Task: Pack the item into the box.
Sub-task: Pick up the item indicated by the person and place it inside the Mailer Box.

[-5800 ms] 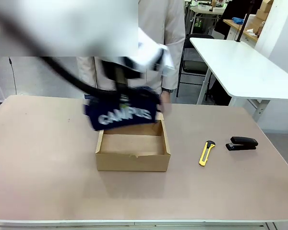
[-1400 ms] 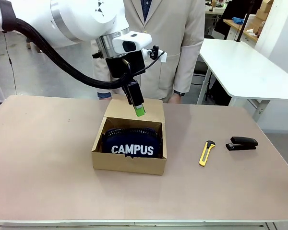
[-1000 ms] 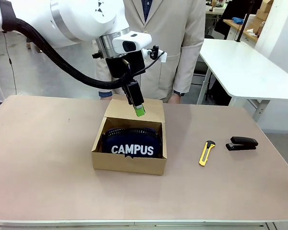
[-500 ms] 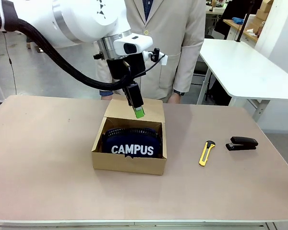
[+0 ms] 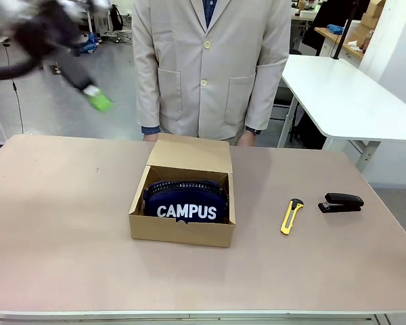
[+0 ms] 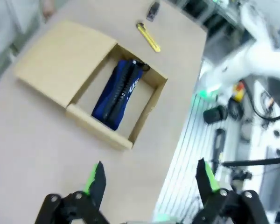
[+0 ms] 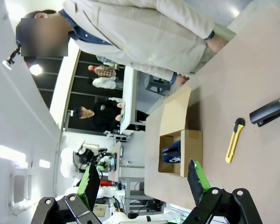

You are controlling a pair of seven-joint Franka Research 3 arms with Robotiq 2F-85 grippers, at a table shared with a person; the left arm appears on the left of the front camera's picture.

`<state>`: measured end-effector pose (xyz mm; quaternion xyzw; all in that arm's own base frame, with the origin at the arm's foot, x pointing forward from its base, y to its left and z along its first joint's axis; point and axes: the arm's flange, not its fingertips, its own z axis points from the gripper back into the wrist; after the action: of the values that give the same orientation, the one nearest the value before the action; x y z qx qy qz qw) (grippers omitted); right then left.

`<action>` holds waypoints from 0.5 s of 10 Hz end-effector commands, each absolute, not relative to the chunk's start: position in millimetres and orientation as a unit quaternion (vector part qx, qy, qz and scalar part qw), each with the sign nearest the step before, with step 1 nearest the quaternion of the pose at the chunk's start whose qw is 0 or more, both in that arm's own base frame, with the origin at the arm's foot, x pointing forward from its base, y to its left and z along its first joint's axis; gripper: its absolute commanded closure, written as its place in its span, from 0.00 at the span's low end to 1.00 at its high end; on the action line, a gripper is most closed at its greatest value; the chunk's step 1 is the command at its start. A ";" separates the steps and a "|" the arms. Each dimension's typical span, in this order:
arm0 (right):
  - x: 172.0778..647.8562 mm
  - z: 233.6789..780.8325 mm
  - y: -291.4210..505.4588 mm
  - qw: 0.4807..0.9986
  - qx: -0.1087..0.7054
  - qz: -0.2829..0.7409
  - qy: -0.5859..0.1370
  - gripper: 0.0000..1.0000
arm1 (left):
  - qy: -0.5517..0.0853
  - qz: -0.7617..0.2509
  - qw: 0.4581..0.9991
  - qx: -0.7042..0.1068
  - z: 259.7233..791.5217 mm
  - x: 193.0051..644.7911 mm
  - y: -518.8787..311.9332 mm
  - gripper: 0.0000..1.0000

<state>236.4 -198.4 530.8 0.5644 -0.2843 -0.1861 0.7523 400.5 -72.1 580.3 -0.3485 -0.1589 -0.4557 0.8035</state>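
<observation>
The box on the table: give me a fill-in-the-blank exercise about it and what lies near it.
1. The white lettering on the pouch inside the box reads ____.
2. The box's flap lid is ____, not shut.
3. The utility knife beside the black stapler is mostly ____ in colour.
Missing words: CAMPUS; open; yellow.

Matt cardboard box (image 5: 179,232) (cloth pouch (image 5: 185,198))

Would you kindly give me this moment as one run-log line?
pouch: in box | lid: open | left gripper: jaws open, empty | right gripper: jaws open, empty
</observation>
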 end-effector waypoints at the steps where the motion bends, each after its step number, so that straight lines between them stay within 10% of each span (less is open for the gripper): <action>1: 238.2 532.8 -198.1 0.747 0.568 -0.176 -0.297 0.00 | -0.216 -0.374 0.795 -0.426 563.5 379.2 3.1 0.00; 5: 238.2 532.8 -198.1 0.747 0.568 -0.176 -0.297 0.00 | -0.266 -0.156 0.729 -0.611 492.6 387.8 133.1 0.00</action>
<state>236.6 -198.2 531.0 0.5640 -0.2842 -0.1860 0.7527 367.8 138.0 510.4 -0.5594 -0.2467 -0.1839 0.7697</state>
